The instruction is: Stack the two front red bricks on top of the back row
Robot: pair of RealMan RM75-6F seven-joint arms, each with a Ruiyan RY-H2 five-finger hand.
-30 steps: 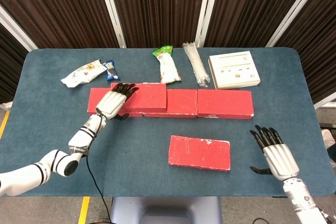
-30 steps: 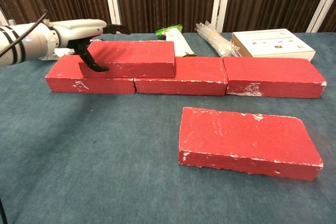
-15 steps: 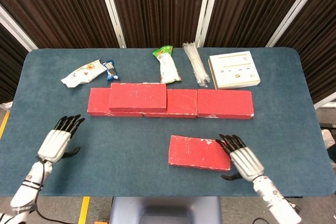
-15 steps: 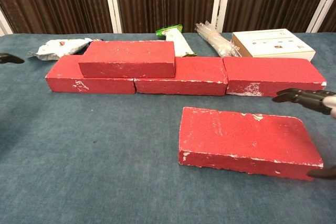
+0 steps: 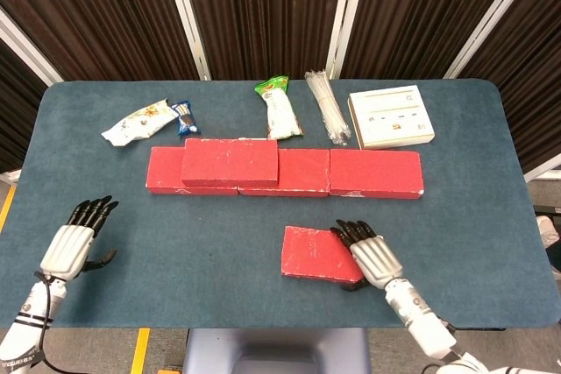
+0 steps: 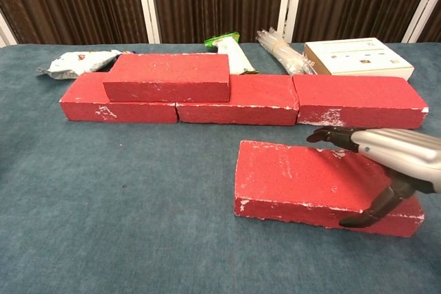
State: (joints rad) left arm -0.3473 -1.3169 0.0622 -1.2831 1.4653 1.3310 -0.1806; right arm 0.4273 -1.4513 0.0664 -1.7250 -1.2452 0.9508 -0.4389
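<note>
While the left hand [image 5: 68, 247] hovers with fingers released over the surface [image 5: 219, 251], the right hand [image 5: 372, 257] grasps the front brick [image 5: 316, 253], lying just before the back row [image 5: 377, 172], where another brick [image 5: 230, 161] sits stacked.

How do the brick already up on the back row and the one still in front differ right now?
The stacked brick rests on the back row, over its left end; the front brick lies on the table.
No hand is on the stacked brick; the right hand covers the right end of the front brick, fingers on top, thumb at its near face.
Both are red, scuffed white, lying flat.
</note>
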